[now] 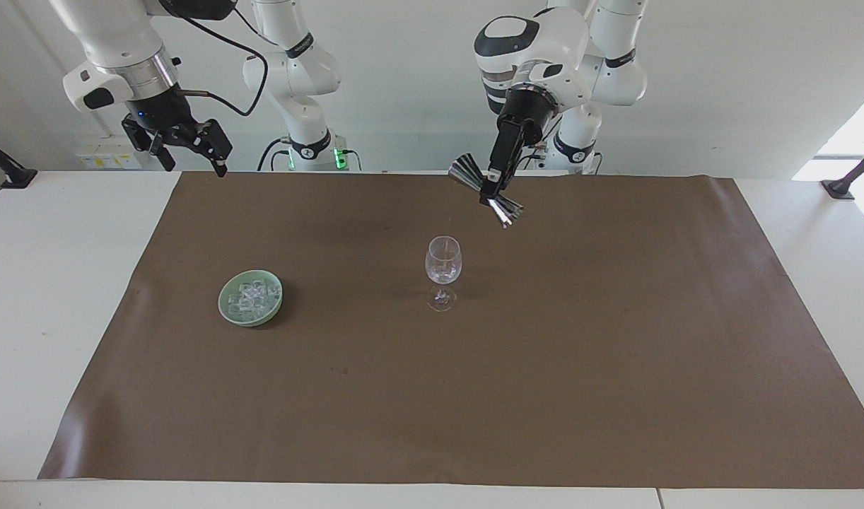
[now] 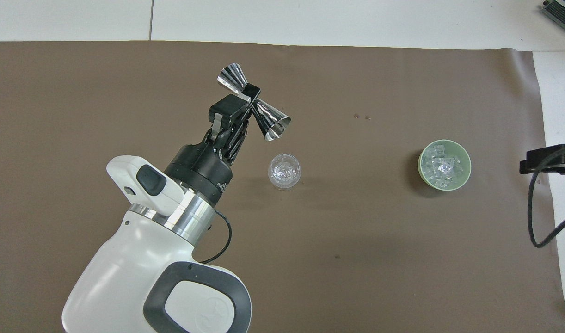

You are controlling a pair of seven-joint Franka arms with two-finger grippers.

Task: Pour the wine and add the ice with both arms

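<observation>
Jigger Aloft, Glass and Ice Below

Left pincer (image 1: 490, 188) clamped on the waist of a double-ended steel jigger (image 1: 486, 190), raised in the air over the brown mat (image 1: 616, 353), tilted, one cone mouth angled down toward the wine glass (image 1: 442, 272). In the overhead view, jigger (image 2: 254, 102) at about 11 o'clock from the glass (image 2: 284, 171), just clear of its rim, no stream visible between them. Wine glass upright on the mat near the middle of the tabletop (image 1: 50, 283), a little clear liquid in the bowl.

Ice (image 1: 252, 297) heaped as small clear cubes in a pale green bowl (image 1: 228, 309) on the mat, toward the right arm's end, well apart from the glass; in the overhead view at about 3 o'clock from the glass, ice (image 2: 442, 166) inside bowl (image 2: 422, 172).

Right pincer (image 1: 191, 152) waiting high over the tabletop edge at the right arm's end, fingers spread apart, nothing between them; only a dark part visible at the overhead view's edge (image 2: 543, 159)
</observation>
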